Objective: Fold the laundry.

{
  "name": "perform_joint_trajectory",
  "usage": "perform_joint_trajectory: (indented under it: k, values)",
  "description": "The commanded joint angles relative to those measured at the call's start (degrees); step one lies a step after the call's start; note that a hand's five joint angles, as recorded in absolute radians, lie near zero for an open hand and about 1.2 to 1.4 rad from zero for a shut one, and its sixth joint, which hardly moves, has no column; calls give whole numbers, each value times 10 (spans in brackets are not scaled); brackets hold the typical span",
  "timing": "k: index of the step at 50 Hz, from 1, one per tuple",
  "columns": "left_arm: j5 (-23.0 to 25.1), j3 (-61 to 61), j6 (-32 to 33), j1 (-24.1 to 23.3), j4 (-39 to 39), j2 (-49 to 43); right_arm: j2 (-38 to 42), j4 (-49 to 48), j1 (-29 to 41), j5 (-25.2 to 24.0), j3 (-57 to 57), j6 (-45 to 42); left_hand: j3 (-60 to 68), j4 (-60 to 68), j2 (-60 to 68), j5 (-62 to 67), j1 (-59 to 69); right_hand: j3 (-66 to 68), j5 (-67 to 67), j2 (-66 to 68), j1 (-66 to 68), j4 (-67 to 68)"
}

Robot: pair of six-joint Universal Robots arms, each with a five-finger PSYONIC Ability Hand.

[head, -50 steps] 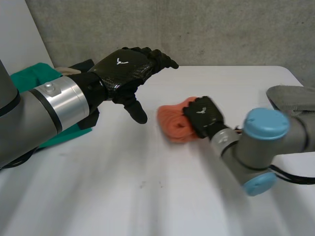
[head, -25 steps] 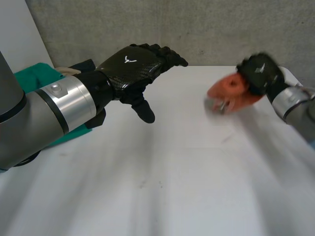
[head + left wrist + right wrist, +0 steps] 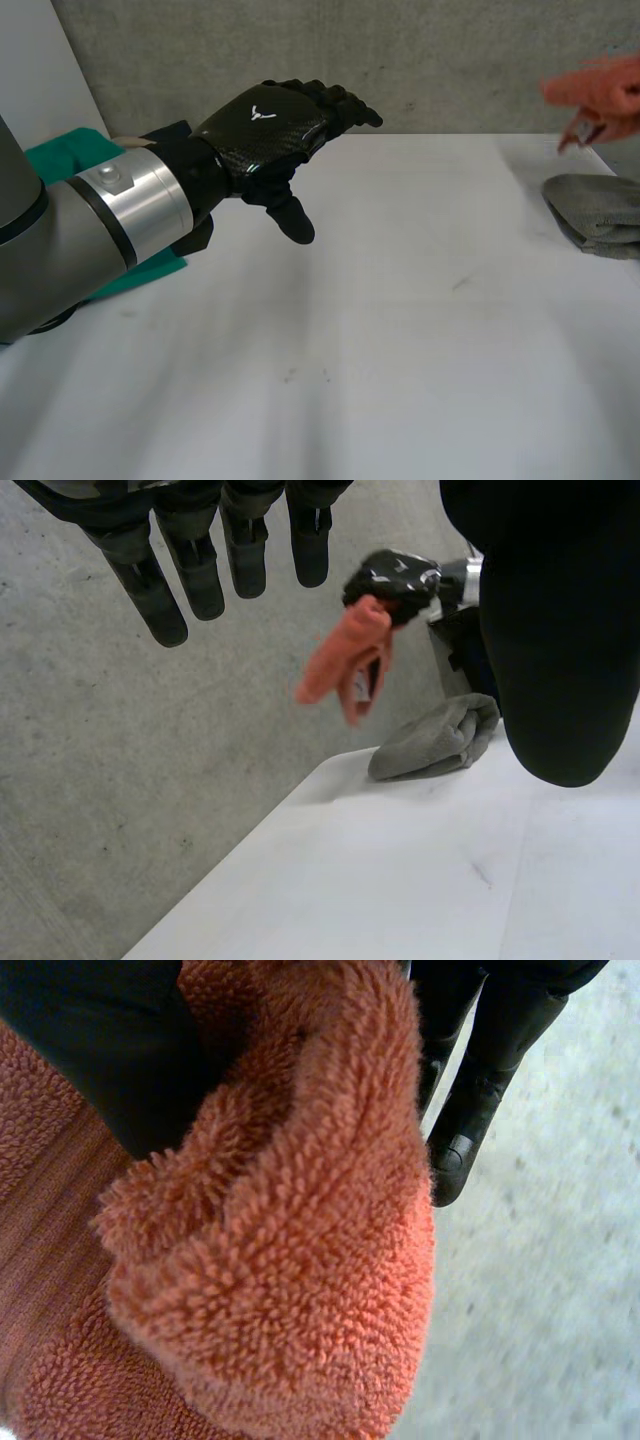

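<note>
Squeezing the orange towel (image 3: 598, 88) at upper right, the right robot hand (image 3: 392, 578) could drop it if jerked; the left robot hand (image 3: 265, 125) hangs loose.

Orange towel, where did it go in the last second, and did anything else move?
The right hand, its fingers shut on the orange towel, lifted it off the middle of the table and carried it up to the far right, near the grey cloth. The left hand barely shifted, open above the table. The grey cloth and the green cloth stayed put.
</note>
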Motion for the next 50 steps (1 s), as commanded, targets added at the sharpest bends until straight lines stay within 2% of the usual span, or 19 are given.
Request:
perform_joint_trajectory:
  k: [1,17,30,31,33,34,37,42,46,50]
  values:
    - [-1,-5,-1,0,2,-6,67,-40,-31,-40,47,19,-4,-3,-2,3,1,140,177,142,292,116]
    - [-19,-4,-2,-7,10,-7,82,-52,-87,-105,101,14,-4,-3,-2,3,1,140,177,142,292,116]
    - [-19,8,-2,-47,19,-8,84,1,-89,-101,97,-33,-7,-6,-5,-1,-2,140,177,142,292,116]
    - [-20,8,-2,-47,20,-9,79,15,-87,-100,99,-39,-6,-4,-4,1,0,-12,24,-11,139,-36]
    - [-20,8,-3,-47,22,-10,74,29,-86,-98,101,-49,-6,-4,-4,1,0,-427,-391,-426,-275,-451]
    - [-20,7,-2,-47,22,-12,68,42,-83,-96,105,-66,-6,-4,-4,1,0,-560,-523,-558,-408,-584]
    - [-21,7,-2,-47,22,-17,61,65,-77,-84,112,-102,-4,-3,-2,3,1,-560,-523,-558,-408,-584]
    - [-21,0,-2,-46,21,-17,12,156,-81,-2,137,-195,-4,-3,-2,3,1,-560,-523,-558,-408,-584]
    - [-20,-8,-1,-43,20,-13,-17,228,-100,42,157,-278,-4,-3,-2,3,1,-560,-523,-558,-408,-584]
    - [-20,-14,-1,-42,21,-12,-46,300,-122,61,174,-359,-4,-3,-2,3,1,-560,-523,-558,-408,-584]
